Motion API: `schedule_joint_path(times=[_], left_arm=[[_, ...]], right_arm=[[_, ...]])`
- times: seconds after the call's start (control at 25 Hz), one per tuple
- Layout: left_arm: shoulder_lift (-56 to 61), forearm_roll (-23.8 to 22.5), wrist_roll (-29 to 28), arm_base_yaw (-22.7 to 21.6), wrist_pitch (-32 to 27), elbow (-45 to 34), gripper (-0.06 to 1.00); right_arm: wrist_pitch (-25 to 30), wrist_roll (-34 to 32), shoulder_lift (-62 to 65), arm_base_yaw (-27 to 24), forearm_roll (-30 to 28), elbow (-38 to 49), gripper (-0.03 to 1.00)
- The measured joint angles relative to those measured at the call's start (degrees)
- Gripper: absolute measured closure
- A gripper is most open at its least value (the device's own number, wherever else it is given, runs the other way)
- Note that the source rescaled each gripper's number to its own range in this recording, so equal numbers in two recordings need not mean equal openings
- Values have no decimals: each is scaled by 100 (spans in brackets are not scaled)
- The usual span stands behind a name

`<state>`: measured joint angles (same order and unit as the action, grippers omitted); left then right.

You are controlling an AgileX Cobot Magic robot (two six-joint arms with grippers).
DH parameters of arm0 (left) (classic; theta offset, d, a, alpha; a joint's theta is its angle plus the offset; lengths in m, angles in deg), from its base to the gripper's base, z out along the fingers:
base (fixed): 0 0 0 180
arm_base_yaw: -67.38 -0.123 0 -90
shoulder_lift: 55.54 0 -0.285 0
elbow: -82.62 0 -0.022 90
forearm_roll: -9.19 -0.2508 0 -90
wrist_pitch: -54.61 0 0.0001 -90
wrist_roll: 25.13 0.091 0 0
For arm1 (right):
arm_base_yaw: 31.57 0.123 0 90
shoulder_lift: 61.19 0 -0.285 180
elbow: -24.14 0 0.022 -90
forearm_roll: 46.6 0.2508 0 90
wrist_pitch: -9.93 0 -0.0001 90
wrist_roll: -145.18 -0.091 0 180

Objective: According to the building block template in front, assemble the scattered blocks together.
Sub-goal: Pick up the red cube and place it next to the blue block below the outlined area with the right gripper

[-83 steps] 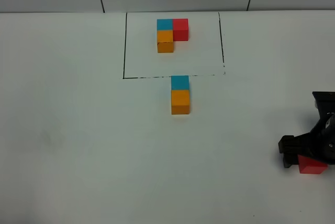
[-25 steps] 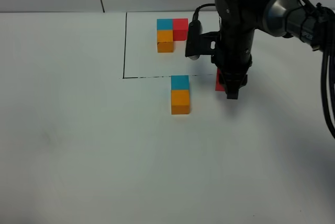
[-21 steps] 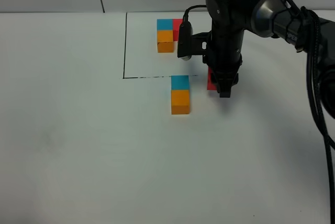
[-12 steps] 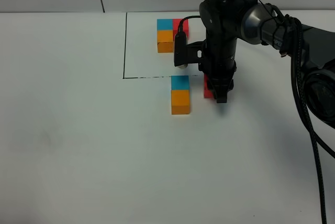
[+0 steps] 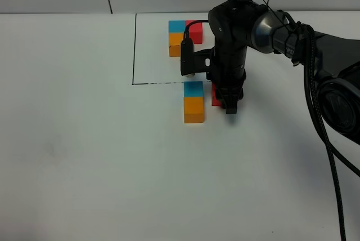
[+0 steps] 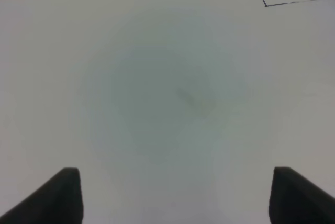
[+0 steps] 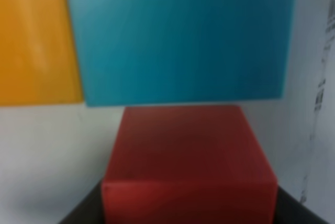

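Nearing teal block (image 5: 193, 88), held red block (image 5: 216, 96)

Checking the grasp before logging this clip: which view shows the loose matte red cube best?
The right wrist view: the matte red cube sits in the lower middle of the frame, close beside the teal-blue cube. The exterior high view shows only a red sliver beside the right gripper. The left wrist view shows only white table.

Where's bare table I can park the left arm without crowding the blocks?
Free: the wide stretch left of the black frame line and everything nearer than the orange block. Crowded: beside the teal block, where the right gripper holds the red block.
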<state>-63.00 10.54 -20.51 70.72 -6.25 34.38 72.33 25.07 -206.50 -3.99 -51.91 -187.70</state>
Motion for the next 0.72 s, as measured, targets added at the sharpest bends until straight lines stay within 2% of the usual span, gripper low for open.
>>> schedule_joint_path(times=[0.72], left_arm=[[-5,0,0,0,0,0,28]], right_arm=[[-149,-13,-16,49,71,-18,97]])
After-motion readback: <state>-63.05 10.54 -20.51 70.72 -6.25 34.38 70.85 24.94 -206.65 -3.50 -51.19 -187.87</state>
